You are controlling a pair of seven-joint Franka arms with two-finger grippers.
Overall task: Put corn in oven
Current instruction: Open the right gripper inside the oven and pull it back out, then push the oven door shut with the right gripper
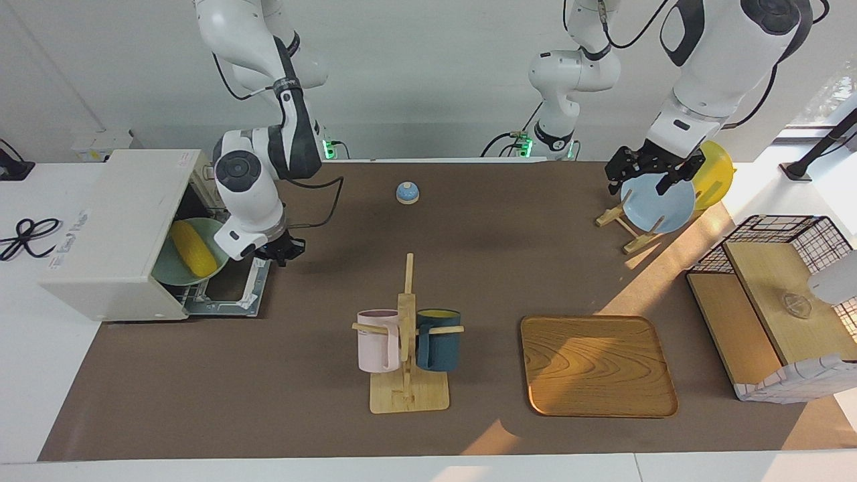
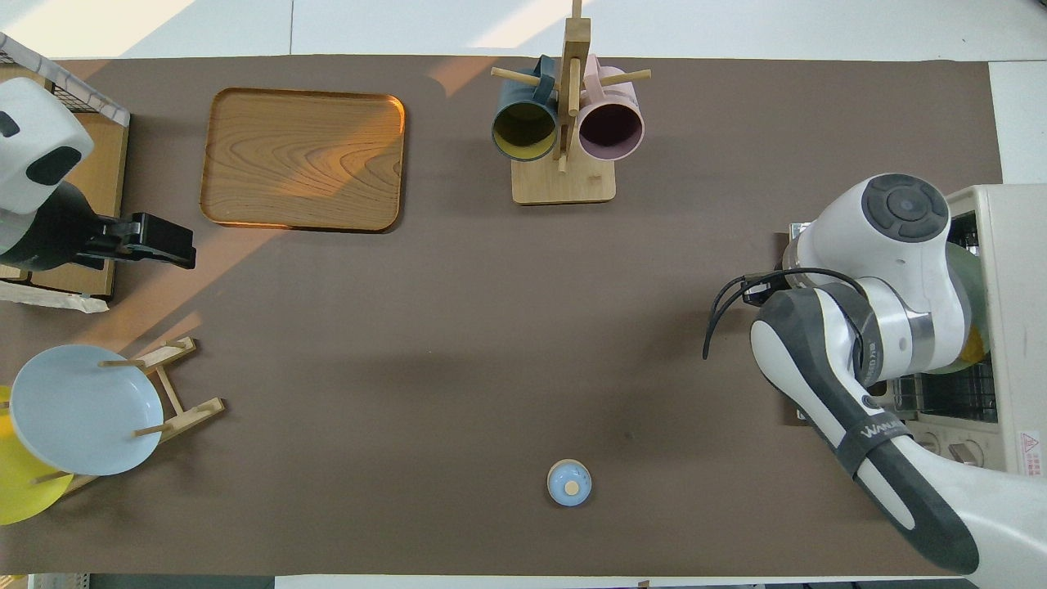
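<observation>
The corn (image 1: 191, 249) lies on a green plate (image 1: 175, 273) in the mouth of the off-white oven (image 1: 107, 234), whose door (image 1: 231, 289) is folded down flat. My right gripper (image 1: 282, 252) is shut and holds nothing. It hangs just off the door's edge, apart from the corn. In the overhead view the right arm hides that gripper, and only a yellow sliver of the corn (image 2: 975, 348) shows by the oven (image 2: 1014, 327). My left gripper (image 1: 644, 177) waits open over the gap between the blue plate (image 1: 659, 204) and the wooden tray at the left arm's end of the table.
A small blue bell (image 1: 407, 193) sits close to the robots. The mug stand (image 1: 407, 335) with two mugs and the wooden tray (image 1: 598, 365) lie farther out. A yellow plate (image 1: 713, 174) shares the plate rack. A wire basket (image 1: 776, 301) stands at the left arm's end.
</observation>
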